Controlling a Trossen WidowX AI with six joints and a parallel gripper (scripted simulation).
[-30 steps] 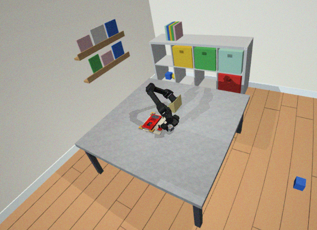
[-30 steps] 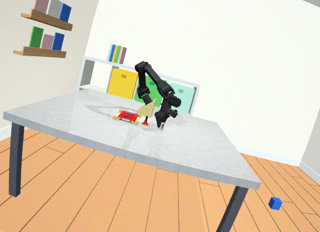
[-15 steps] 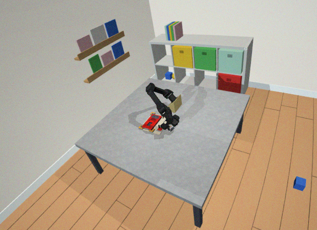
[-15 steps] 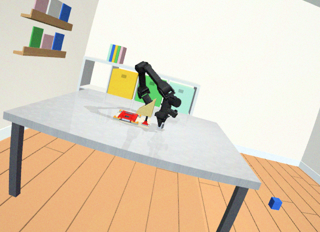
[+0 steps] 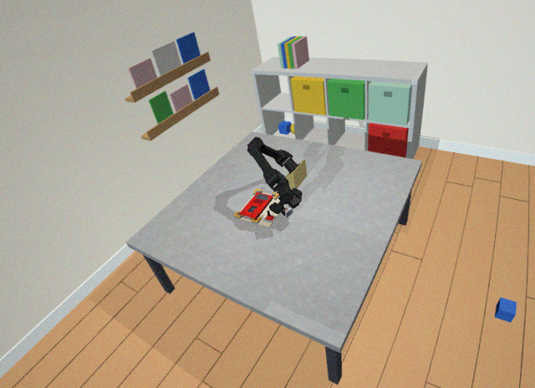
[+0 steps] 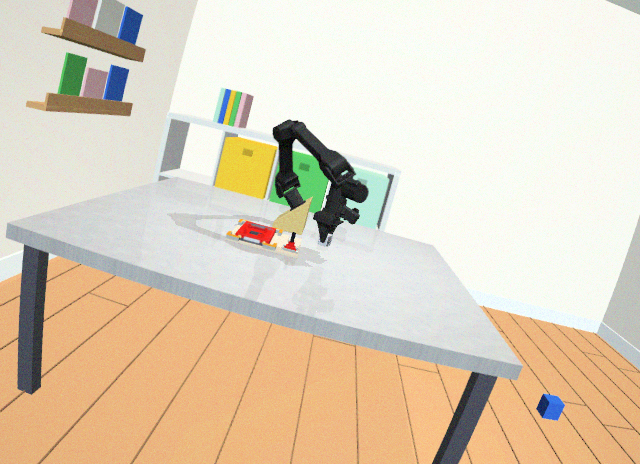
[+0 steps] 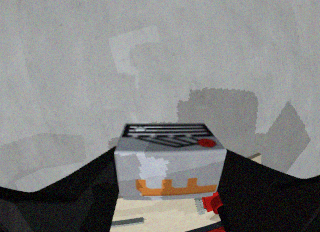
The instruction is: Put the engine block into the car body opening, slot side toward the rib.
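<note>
The engine block [image 5: 288, 211] [image 6: 327, 240] [image 7: 170, 164] is a small grey box with a black slotted top, a red dot and an orange comb-shaped mark on the side facing the wrist camera. My gripper [image 5: 287, 210] [image 6: 324, 238] [image 7: 166, 153] is shut on it, one black finger on each side, and holds it just above the table, right of the car. The red car body [image 5: 260, 200] [image 6: 242, 230] lies flat, with orange corner pieces around it. A dark opening [image 5: 252, 209] [image 6: 254, 233] shows in its top. The rib inside cannot be made out.
A cream base [image 5: 265, 223] [image 7: 150, 207] extends beside the car. A red piece with an upright black stick [image 5: 269, 217] [image 6: 290, 246] stands on it, between car and gripper. A tan panel [image 5: 296, 175] [image 6: 297, 220] stands behind, near the arm.
</note>
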